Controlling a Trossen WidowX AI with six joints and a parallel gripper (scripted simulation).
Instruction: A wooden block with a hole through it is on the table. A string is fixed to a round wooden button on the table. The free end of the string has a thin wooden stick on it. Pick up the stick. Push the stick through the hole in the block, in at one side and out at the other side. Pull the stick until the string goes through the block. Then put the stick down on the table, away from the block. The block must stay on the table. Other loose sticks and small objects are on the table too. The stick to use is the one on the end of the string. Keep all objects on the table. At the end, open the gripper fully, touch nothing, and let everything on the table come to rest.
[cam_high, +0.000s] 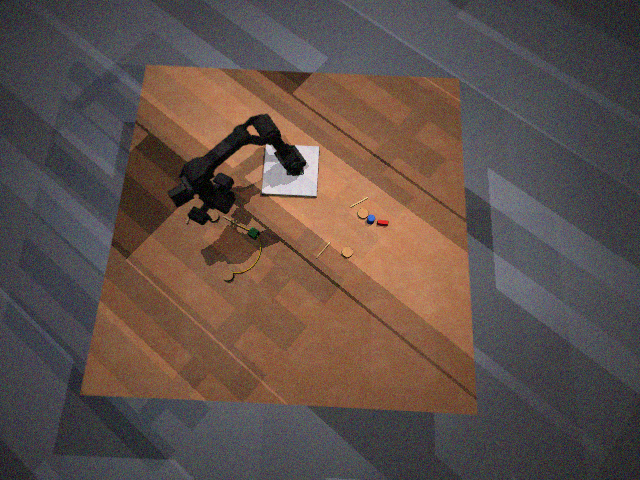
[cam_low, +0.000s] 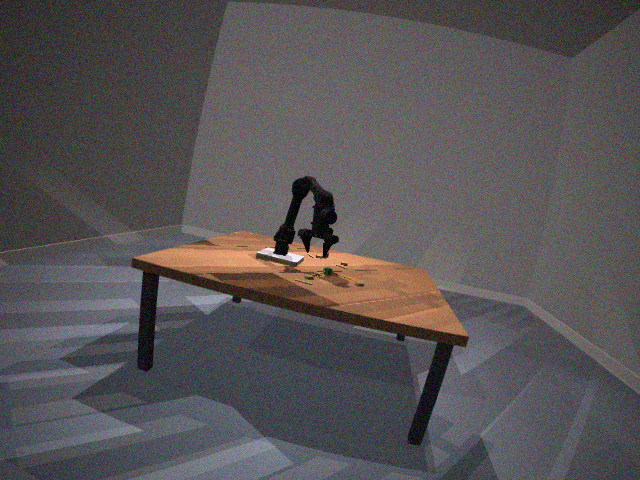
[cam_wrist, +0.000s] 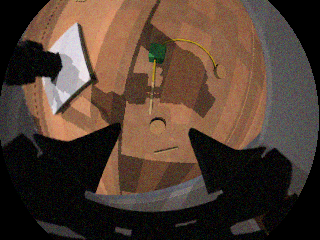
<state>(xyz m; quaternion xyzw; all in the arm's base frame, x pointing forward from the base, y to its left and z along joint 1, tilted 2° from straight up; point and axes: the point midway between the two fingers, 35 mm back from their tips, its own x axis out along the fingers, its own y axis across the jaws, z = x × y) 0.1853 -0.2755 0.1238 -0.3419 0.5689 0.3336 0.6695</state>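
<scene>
No texts, labels, brands, numbers or signs can be read in any of the 3 views.

A bare room of unspecified type, possibly a lab, is shown: plain grey walls (cam_low: 361, 129) are met by a pale skirting board (cam_low: 485, 291), and a single wooden table (cam_high: 361, 361) (cam_low: 258, 299) (cam_wrist: 107, 30), on which a robot arm (cam_high: 222, 152) (cam_low: 293, 209) is mounted, is supported by dark legs (cam_low: 147, 320).
</scene>
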